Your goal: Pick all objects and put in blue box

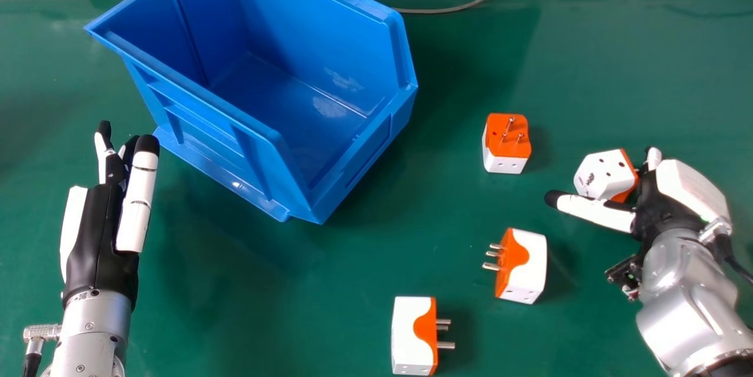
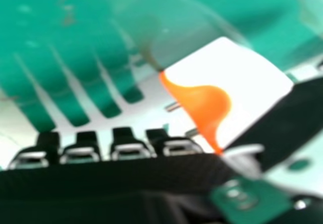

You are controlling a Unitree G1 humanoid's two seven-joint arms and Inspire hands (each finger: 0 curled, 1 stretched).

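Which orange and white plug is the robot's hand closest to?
The blocky orange-and-white plug adapter farthest right in the head view. It sits right by the robot's black-and-white right hand; the other three adapters lie farther from either hand.

The box [image 1: 317, 18] looks glossy plastic, the adapters [image 1: 412, 327] smooth plastic with shiny metal pins [image 1: 446, 345], the tabletop [image 1: 329, 289] smooth.

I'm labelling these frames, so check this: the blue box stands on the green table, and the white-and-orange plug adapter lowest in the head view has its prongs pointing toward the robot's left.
The prong direction is wrong: the head view shows that plug adapter with its prongs pointing toward the robot's right. The blue box does stand on the green table.
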